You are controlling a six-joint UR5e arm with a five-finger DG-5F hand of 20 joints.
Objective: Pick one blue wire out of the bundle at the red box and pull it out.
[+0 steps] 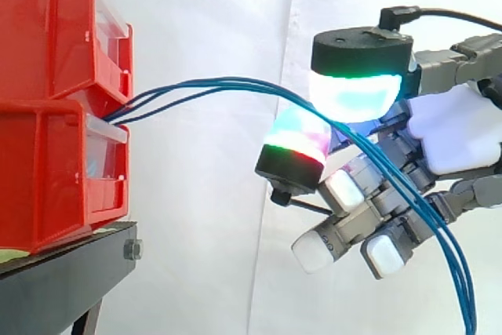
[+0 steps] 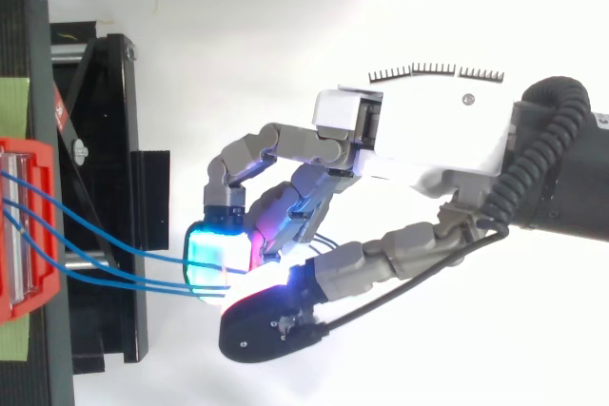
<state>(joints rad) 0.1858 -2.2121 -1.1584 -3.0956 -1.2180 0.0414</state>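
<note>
Where the blue wires (image 1: 227, 81) enter the red box (image 1: 47, 170) is hidden by its front lip, and their free ends are cut off at the bottom edge. They run out sideways from the box, arch, then drop across the curled fingers. The hand (image 1: 455, 135) pinches them between two glowing pads. How many it grips is unclear.

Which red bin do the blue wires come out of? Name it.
The lower red bin: the blue wires leave through its open front, just over its clear lip. The upper bin has no wire.
</note>
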